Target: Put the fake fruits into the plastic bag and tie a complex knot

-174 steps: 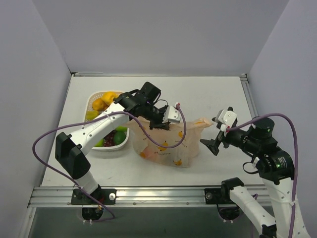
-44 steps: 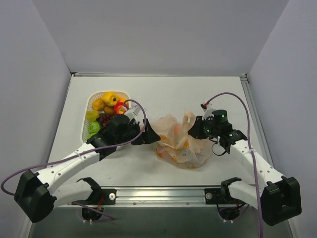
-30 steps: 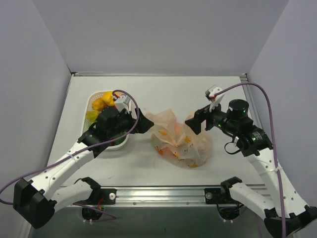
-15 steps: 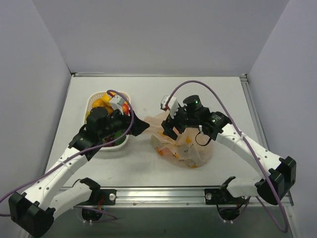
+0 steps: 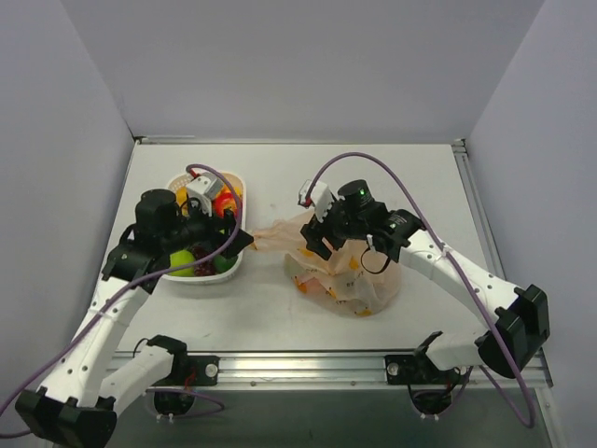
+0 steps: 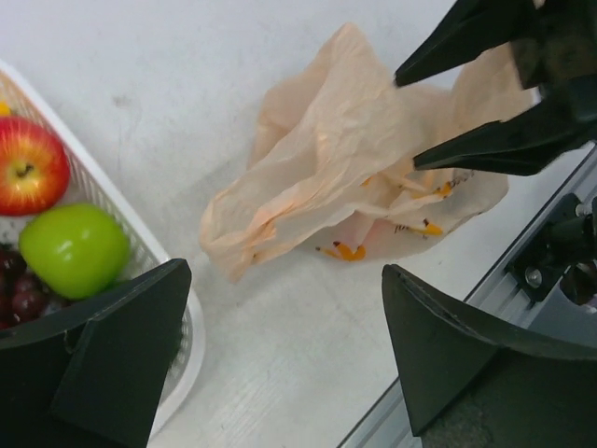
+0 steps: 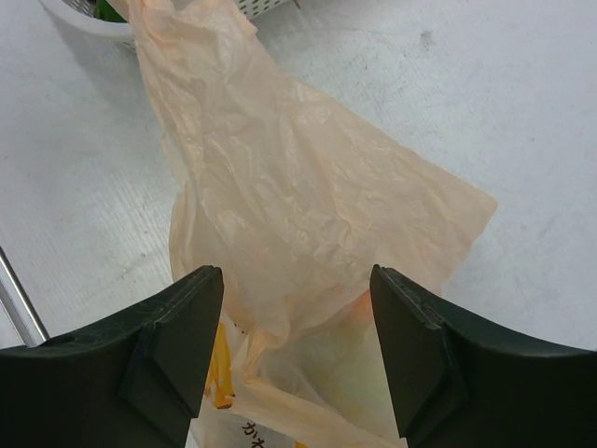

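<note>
A white lattice basket (image 6: 149, 254) sits under and outside the left finger of the left pincer (image 6: 280, 275). It holds a red apple (image 6: 33, 163), a green apple (image 6: 75, 250) and dark grapes (image 6: 14, 294), with more yellow and orange fruit at its far end. A metal rail (image 5: 298, 359) runs along the near edge of the surface (image 5: 373, 177), off that pincer's right finger. The left pincer's jaws stand wide and hold nothing, above bare surface beside the basket.

The crinkly pale orange bag (image 6: 326, 177) lies ahead of the left pincer. Its loose pointed end reaches back almost to the gap between the fingers but stays apart from them. The right pincer (image 7: 294, 275) hangs directly over the bag's bunched upper part. Its jaws are about half apart, with one finger on each side of the film. From under it the film runs forward to the basket. Whether the pads touch the plastic cannot be told, and nothing looks squeezed. What the bag holds is not clear through the film.

Half a second ago the left pincer was at the bag's drawn-out end. It has since pulled back over the basket's edge, leaving that end lying free on the surface. About six seconds ago the right pincer was off to the bag's side away from the basket; now it is over the bag.
</note>
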Action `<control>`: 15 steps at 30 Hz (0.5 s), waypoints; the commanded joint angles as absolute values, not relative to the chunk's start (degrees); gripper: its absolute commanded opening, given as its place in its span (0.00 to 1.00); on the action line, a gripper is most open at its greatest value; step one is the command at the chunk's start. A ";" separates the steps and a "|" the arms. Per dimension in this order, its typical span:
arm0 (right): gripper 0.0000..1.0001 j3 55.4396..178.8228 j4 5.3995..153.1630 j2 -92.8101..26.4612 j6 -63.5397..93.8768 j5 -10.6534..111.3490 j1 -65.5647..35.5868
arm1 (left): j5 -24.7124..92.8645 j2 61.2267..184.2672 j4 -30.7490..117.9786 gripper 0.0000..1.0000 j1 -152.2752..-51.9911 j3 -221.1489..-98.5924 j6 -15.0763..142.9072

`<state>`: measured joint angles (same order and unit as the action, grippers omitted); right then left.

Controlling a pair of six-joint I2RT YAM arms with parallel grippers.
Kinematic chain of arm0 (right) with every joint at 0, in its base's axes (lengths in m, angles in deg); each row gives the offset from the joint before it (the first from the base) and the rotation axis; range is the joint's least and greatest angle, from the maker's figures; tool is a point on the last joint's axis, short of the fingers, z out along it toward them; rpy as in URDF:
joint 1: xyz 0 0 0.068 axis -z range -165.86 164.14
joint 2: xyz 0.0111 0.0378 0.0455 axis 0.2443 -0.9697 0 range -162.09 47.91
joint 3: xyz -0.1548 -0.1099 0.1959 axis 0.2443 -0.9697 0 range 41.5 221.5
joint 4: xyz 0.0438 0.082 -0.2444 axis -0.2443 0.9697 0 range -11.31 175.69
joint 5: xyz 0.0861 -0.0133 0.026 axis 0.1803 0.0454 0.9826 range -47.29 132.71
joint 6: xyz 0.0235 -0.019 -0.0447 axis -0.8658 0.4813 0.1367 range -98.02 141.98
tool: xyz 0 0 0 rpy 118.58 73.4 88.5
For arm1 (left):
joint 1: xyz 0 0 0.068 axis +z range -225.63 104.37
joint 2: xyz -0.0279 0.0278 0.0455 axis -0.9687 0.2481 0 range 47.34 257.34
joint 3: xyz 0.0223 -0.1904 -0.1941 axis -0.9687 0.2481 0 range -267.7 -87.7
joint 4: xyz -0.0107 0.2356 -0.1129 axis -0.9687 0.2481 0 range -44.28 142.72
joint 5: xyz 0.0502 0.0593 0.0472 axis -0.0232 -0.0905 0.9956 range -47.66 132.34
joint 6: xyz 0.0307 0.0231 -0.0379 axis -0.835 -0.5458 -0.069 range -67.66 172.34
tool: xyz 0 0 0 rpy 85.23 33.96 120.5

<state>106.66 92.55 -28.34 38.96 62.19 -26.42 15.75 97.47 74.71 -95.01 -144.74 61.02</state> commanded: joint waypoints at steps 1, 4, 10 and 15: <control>0.65 106.01 91.43 -29.43 38.16 61.69 -26.73 | 12.81 103.23 81.22 0.96 -92.43 -145.97 57.78; 0.65 105.92 91.69 -29.70 38.50 61.52 -26.73 | 10.27 105.78 79.14 0.98 -90.84 -145.01 60.15; 0.30 106.01 91.87 -30.41 38.42 63.09 -26.73 | 10.88 109.12 68.51 0.97 -90.84 -140.62 61.83; 0.13 107.06 93.18 -30.40 38.24 64.85 -26.73 | 3.42 114.04 65.41 0.84 -90.84 -140.88 60.95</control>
<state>106.07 92.66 -29.81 38.39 63.07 -26.46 9.87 112.11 71.54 -91.12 -140.41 61.40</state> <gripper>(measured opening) 0.144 0.876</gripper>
